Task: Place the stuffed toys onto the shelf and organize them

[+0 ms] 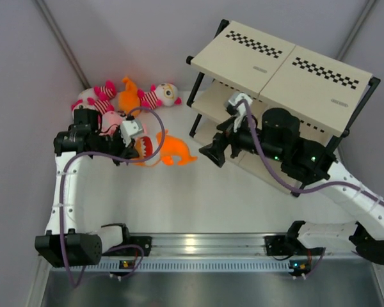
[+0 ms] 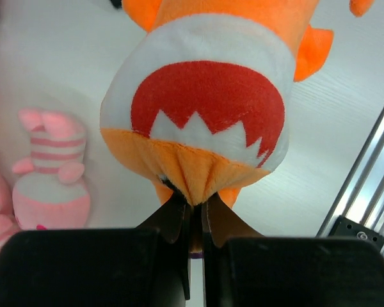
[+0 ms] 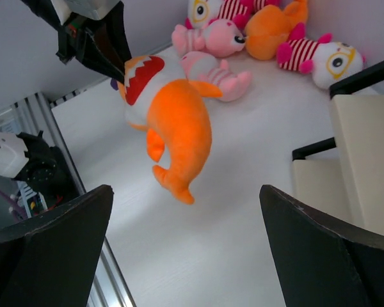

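holds one orange shark (image 2: 205, 96) in the left fingers (image 2: 176, 220), clenched on a fold of orange plush just under the red, toothy mouth. carries it out over the bench (image 1: 198, 204) between the toy pile and the shelf (image 1: 281, 67), head at the fingers, white belly turned to the left wrist camera, tail toward the shelf side. cannot tell tail contact with the bench from any view.

has the right fingers (image 3: 57, 236) released and spread wide, raised in front of the shelf's lower boards, aimed at the held shark, near its tail and not touching it.

counts six more toys on the bench by the far left corner, well apart from the shelf. puts the second orange shark (image 3: 275, 25) at the back by the wall, with one striped doll (image 3: 320, 59) on the shelf side of it and the other two striped dolls (image 3: 214, 9) on the far side. places a pink doll (image 3: 211, 37) just beside those two striped dolls, and another pale pink doll (image 3: 214, 73) nearest the held shark, lying flat.
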You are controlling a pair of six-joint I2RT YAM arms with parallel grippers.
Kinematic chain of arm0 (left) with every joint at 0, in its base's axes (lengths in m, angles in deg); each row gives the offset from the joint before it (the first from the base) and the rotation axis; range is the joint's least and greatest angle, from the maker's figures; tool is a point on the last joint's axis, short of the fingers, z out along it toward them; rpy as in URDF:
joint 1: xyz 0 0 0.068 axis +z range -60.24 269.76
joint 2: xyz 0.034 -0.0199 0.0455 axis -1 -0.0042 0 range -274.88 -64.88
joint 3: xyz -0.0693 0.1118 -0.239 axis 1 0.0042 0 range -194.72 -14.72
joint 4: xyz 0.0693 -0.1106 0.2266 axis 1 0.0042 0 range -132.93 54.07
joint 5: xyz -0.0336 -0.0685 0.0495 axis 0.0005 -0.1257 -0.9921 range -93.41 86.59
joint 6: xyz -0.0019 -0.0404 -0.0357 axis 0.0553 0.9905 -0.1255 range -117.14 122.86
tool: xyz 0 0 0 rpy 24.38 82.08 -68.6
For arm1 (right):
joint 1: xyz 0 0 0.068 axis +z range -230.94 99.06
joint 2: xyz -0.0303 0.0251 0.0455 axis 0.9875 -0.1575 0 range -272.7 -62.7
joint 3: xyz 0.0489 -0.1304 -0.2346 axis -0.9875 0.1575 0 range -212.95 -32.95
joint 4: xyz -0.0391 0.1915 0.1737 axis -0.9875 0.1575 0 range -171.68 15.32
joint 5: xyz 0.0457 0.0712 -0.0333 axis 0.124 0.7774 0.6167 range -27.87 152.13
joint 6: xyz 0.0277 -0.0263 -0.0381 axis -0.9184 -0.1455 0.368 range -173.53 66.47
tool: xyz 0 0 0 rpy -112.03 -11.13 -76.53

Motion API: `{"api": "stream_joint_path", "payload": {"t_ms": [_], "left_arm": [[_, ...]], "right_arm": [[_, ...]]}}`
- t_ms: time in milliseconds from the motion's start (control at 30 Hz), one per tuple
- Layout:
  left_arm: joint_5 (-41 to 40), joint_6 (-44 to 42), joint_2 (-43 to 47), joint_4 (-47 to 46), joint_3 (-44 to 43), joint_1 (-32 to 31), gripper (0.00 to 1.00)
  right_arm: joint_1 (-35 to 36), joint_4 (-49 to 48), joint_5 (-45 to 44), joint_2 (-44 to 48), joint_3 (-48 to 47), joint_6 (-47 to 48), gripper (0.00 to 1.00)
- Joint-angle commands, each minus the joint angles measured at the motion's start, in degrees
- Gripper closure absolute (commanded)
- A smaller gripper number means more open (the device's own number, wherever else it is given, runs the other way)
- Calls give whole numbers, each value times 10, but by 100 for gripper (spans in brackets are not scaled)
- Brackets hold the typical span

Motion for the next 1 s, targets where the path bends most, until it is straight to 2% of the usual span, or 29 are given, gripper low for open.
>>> {"api": "stream_joint_path", "payload": {"t_ms": [0,233,400,500,533,600,633,700,733,800,833,867,933,967], "left_arm": [[71,-134,24,168,-19,-9,100],[63,-121,47,168,-8,-29,100],[77,-107,54,168,-22,-35,100],[82,-102,55,168,-33,-37,100],[85,-97,55,168,-34,-37,100],[87,-90,53,169,-43,-38,100],[86,-81,53,168,-47,-39,100],[79,-67,48,168,-65,-39,100],[63,-43,44,167,-77,-39,95],[38,-6,30,167,-120,-39,74],[20,39,25,167,-137,-39,67],[-14,61,21,161,-151,-39,51],[-57,136,20,142,-179,-39,42],[-99,157,21,131,-185,-38,36]], "right_arm": [[25,49,38,-60,-22,9,1],[29,-20,61,-129,-34,5,0],[28,-48,111,-169,-35,-2,1],[28,-58,156,-190,-30,-11,23],[28,-60,164,-192,-29,-14,42],[29,-61,165,-188,-29,-22,70],[29,-60,155,-185,-29,-26,97],[29,-58,121,-170,-34,-44,100],[29,-59,111,-163,-38,-59,100],[29,-61,82,-149,-56,-75,100],[29,-61,74,-136,-62,-81,100],[29,-67,54,-129,-70,-92,100],[29,-72,18,-108,-93,-111,100],[29,-73,-32,-101,-101,-116,100]]}}
